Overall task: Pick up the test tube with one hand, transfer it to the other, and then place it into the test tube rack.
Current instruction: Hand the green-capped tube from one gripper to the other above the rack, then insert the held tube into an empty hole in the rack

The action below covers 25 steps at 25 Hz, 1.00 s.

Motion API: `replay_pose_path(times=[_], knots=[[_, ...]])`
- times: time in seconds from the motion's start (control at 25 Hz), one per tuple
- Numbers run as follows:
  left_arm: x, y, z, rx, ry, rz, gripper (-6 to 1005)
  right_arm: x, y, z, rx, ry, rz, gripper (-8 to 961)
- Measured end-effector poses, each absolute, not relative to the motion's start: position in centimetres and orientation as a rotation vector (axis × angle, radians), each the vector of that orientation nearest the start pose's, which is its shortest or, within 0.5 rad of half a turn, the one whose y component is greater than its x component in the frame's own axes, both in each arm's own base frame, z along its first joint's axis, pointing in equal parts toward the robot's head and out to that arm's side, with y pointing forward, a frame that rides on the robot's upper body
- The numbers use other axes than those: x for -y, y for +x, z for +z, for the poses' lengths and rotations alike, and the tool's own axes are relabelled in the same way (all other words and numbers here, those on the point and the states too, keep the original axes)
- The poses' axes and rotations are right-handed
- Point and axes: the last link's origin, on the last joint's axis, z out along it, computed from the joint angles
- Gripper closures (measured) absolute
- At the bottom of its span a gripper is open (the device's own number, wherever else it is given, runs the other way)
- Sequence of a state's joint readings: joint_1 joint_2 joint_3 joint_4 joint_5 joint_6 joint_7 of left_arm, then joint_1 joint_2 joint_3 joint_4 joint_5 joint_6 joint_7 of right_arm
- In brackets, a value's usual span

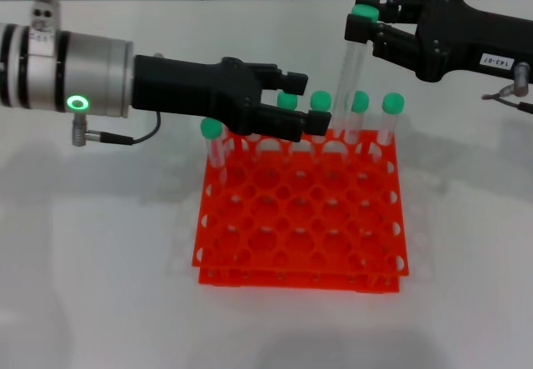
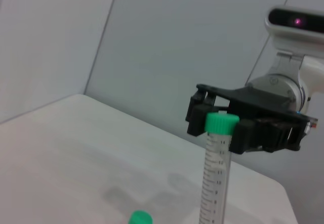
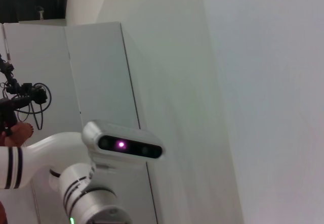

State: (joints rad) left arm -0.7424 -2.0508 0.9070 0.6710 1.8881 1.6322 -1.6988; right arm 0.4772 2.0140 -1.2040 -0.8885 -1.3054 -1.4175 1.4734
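The right gripper [image 1: 366, 21] is clamped on the test tube [image 1: 351, 77] at its cap, hanging near-upright over the test tube rack [image 1: 300, 219] far edge; the left gripper [image 1: 304, 101], fingers apart, hovers just beside

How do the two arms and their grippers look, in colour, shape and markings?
The left gripper is black with two fingers, on a silver cylindrical wrist bearing a green-lit ring and a thin dark cable. The right gripper is also black, with a small white printed label on its body.
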Motion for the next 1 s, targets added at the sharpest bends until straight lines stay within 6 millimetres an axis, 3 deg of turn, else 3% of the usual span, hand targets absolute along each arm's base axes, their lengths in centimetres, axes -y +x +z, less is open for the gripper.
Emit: replay_pose_path(times=[0.08,0.48,0.8,1.0], knots=[[-35.9,-16.9,-0.4,0.652,-2.993,-0.77,113,-35.6,16.9,3.0,-0.343,-2.621,1.112,680],[-34.4,-18.4,2.9,0.689,-2.888,-0.85,116,-35.4,17.0,2.9,-0.348,-2.621,1.116,680],[-31.8,-21.9,7.8,0.743,-2.668,-0.958,115,-35.1,17.3,2.8,-0.352,-2.617,1.129,680],[-30.4,-23.5,9.9,0.75,-2.589,-0.991,115,-34.7,17.4,2.8,-0.332,-2.603,1.168,680]])
